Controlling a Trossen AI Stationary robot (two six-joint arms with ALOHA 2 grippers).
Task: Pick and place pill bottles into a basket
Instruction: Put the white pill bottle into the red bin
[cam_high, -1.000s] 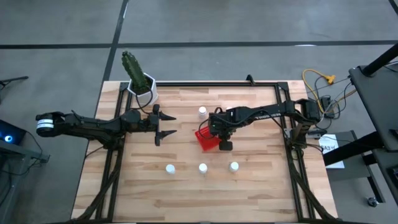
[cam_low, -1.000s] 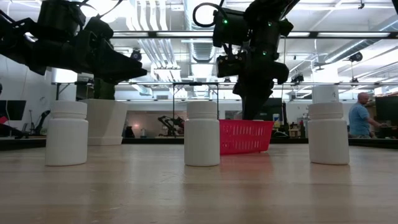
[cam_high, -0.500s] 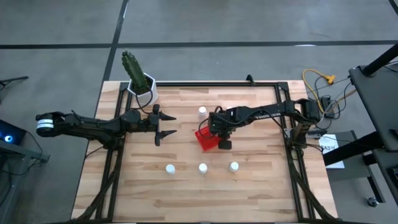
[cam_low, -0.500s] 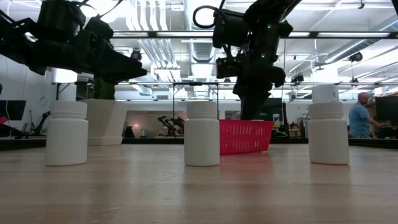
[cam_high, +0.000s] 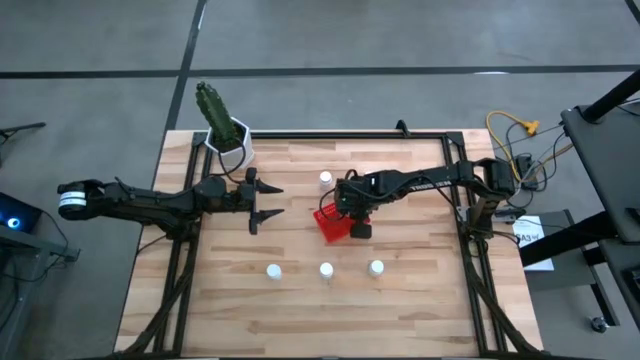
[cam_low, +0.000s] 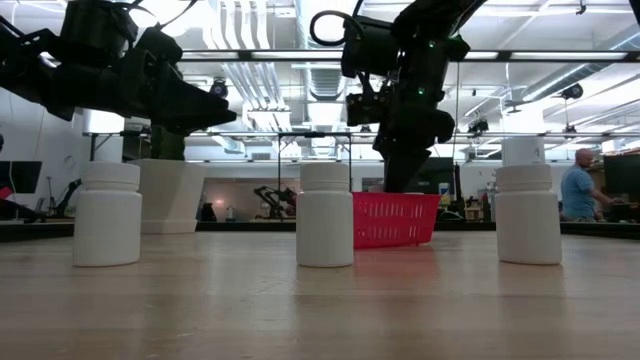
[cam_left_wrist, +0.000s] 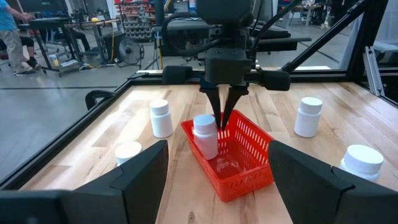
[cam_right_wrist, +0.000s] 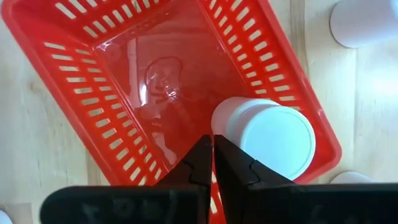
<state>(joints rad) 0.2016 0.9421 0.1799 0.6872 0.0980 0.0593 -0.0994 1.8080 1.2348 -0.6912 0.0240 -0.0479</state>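
Placing step judged just finished: one small white cylindrical pill bottle (cam_left_wrist: 205, 135) is standing inside small red square mesh-sided plastic basket (cam_left_wrist: 249, 158), at one end.

Right gripper (cam_right_wrist: 213, 163) is hanging above basket, jaws pressed together, gripping nothing.

Left gripper (cam_high: 256, 200) is waiting apart, jaws spread.

Five bottles are seen loose on wooden tabletop (cam_high: 300, 300).

Next move judged: lift clear, jaws to be spread over nearest loose bottle (cam_high: 326, 269).

Lab/workshop: exposed ceiling ducts (cam_low: 300, 80), equipment racks (cam_left_wrist: 134, 18), concrete floor (cam_high: 400, 35).

overhead, table-level, two wrist views
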